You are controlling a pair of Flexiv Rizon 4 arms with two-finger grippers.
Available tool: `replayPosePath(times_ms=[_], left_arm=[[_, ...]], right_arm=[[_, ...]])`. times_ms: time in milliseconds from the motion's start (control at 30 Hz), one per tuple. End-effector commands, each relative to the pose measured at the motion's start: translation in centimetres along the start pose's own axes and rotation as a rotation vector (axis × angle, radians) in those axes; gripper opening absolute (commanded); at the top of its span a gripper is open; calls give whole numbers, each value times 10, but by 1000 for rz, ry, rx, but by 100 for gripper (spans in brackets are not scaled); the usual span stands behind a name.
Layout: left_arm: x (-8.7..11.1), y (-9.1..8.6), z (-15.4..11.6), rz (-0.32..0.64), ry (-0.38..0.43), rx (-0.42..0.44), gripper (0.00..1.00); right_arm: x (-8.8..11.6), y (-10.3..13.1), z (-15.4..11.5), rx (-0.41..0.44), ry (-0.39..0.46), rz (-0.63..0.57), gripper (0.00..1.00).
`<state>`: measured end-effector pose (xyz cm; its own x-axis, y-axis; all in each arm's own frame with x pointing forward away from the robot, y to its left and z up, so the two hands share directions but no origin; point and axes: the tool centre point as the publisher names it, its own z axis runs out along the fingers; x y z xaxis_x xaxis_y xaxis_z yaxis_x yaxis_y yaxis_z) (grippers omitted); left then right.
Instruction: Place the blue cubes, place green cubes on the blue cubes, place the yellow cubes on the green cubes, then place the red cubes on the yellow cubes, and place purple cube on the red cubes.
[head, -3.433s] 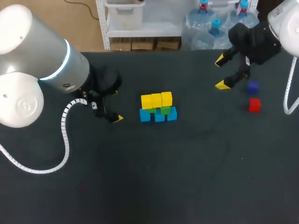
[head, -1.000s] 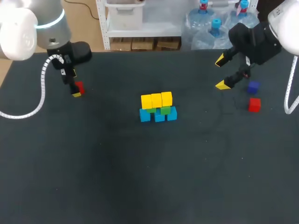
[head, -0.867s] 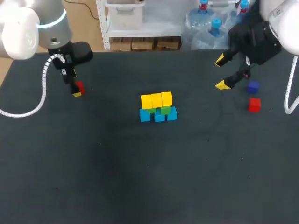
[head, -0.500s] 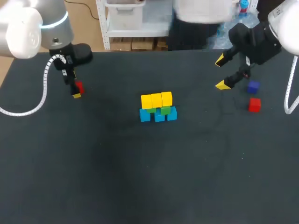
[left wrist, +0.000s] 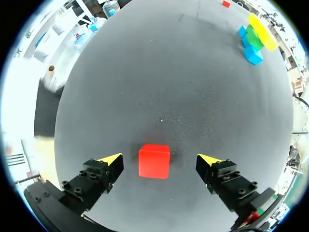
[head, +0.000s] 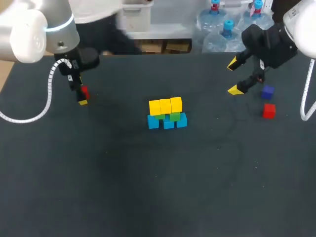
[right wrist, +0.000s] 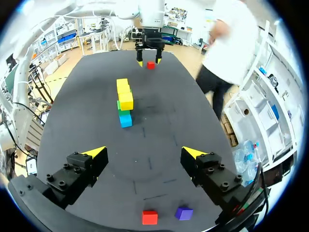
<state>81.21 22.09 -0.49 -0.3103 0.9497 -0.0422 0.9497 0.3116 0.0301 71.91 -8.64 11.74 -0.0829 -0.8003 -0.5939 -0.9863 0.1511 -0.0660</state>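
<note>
In the middle of the table stands a stack (head: 167, 113): blue cubes (head: 168, 122) at the bottom, green cubes (head: 170, 117) on them, and yellow cubes (head: 165, 105) on top. At the far left, my left gripper (head: 81, 97) is open and straddles a red cube (head: 84, 92). In the left wrist view that red cube (left wrist: 154, 161) lies on the table between the spread fingers (left wrist: 111, 159), touching neither. My right gripper (head: 234, 77) hangs open and empty at the far right. A purple cube (head: 267, 92) and a second red cube (head: 268, 111) lie just to its right.
The dark table (head: 158, 187) has open room in front of the stack. In the right wrist view, the purple cube (right wrist: 184, 213) and the red cube (right wrist: 150, 217) lie under my right gripper (right wrist: 144, 152). The stack (right wrist: 124, 104) is ahead of it.
Since the oldest frame my left arm has swung from beside the stack to the far-left red cube. Over the last second it has barely shifted. The right arm has not moved.
</note>
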Motion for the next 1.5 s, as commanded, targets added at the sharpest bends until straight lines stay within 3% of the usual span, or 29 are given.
replayPosePath(times_ms=[33, 67, 133, 167, 200, 533, 567, 600, 633, 667, 767, 833, 867, 933, 967, 1400, 1433, 1467, 1500], left_arm=[[0, 2, -1, 0, 5, -4, 100], [1, 2, -1, 0, 7, -4, 89], [3, 1, 0, -5, 19, -6, 49], [4, 1, 0, -4, 22, -7, 15], [5, 0, 0, -8, 36, -8, 0], [4, -9, 0, -9, 16, -21, 0], [4, -9, 0, -10, 14, -21, 22], [5, -10, 0, 5, 12, -22, 33], [4, -11, 0, 10, 27, -21, 11], [4, -11, 1, 9, 30, -20, 0], [4, -11, 1, 7, 27, -21, 0], [4, -12, 1, 7, 26, -18, 6], [4, -12, 2, 8, 25, -15, 12], [3, -12, 2, 7, 26, -8, 45], [3, -12, 2, 6, 29, -6, 100], [-1, -9, 3, 9, 41, -12, 100], [-1, -8, 3, 9, 42, -13, 85], [-1, -8, 3, 7, 42, -14, 60], [-1, -8, 3, 6, 42, -15, 44]], right_arm=[[0, -1, 1, -1, -1, 0, 100], [0, -1, 1, -1, -1, 0, 100], [0, -1, 1, -1, -1, 0, 100], [0, -1, 1, -1, -1, 0, 100], [0, -1, 1, -1, -1, 0, 100], [0, -1, 1, -1, -1, 0, 100], [0, -1, 1, -1, -1, 0, 100], [0, -1, 1, -1, -1, 0, 100], [0, -1, 1, -1, -1, 0, 100], [0, -1, 1, -1, -1, 0, 100], [0, -1, 1, -1, -1, 0, 100], [0, -1, 1, -1, -1, 0, 100], [0, -1, 1, -1, -1, 0, 100], [0, -1, 1, -1, -1, 0, 100], [0, -1, 1, -1, -1, 0, 100], [0, -1, 1, -1, -1, 0, 100], [0, -1, 1, -1, -1, 0, 100], [0, -1, 1, -1, -1, 0, 100], [0, -1, 1, -1, -1, 0, 100]])
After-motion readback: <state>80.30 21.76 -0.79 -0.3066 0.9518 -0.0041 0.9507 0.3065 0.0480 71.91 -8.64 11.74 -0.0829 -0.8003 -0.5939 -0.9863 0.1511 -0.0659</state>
